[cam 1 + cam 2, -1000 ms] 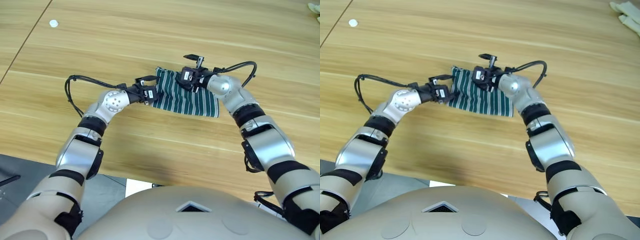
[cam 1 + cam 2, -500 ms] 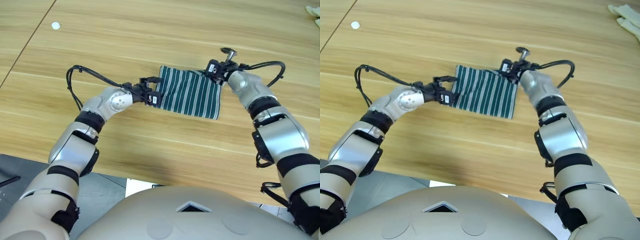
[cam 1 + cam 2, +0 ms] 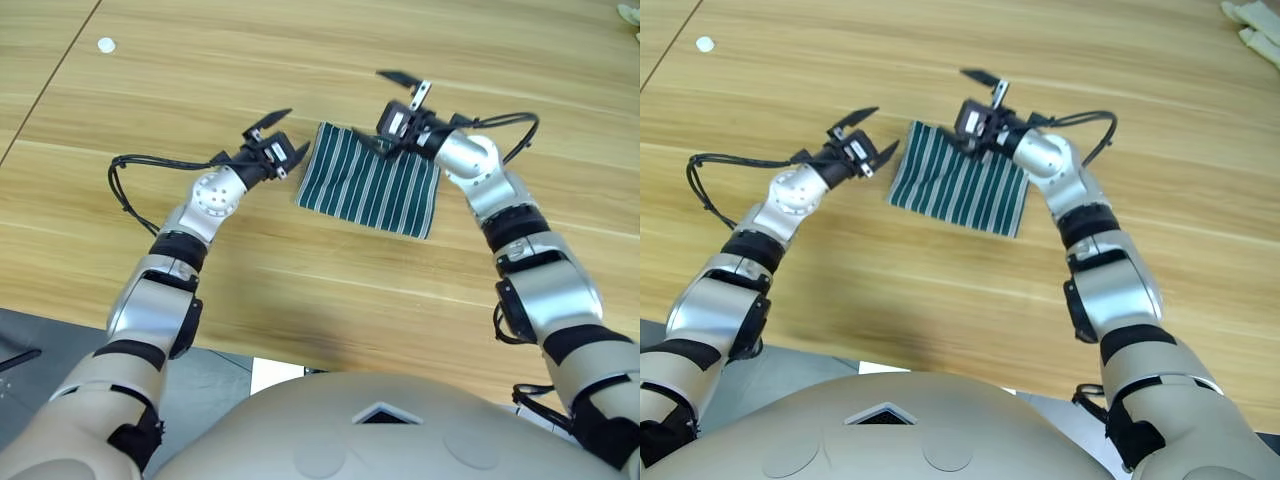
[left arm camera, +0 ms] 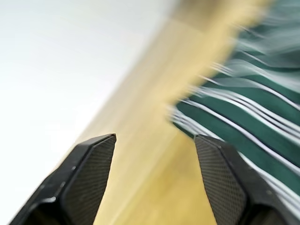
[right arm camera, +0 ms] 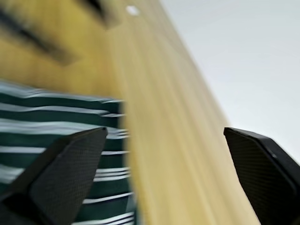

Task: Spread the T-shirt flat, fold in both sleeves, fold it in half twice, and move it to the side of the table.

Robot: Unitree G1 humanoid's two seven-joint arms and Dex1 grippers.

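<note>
wooden worktop fills the head view, with a green striped t-shirt folded small at its middle. left claw gapes just beside the shirt's left edge and right claw gapes over its far edge, both empty. left wrist view: striped cloth lies just ahead. right wrist view: the same. it looks light, soft and limp, so pinch all layers at an edge.

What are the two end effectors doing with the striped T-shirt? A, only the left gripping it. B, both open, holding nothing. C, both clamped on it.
B: the left end effector and right end effector both have fingers spread apart, and the folded T-shirt lies flat on the table.
</note>
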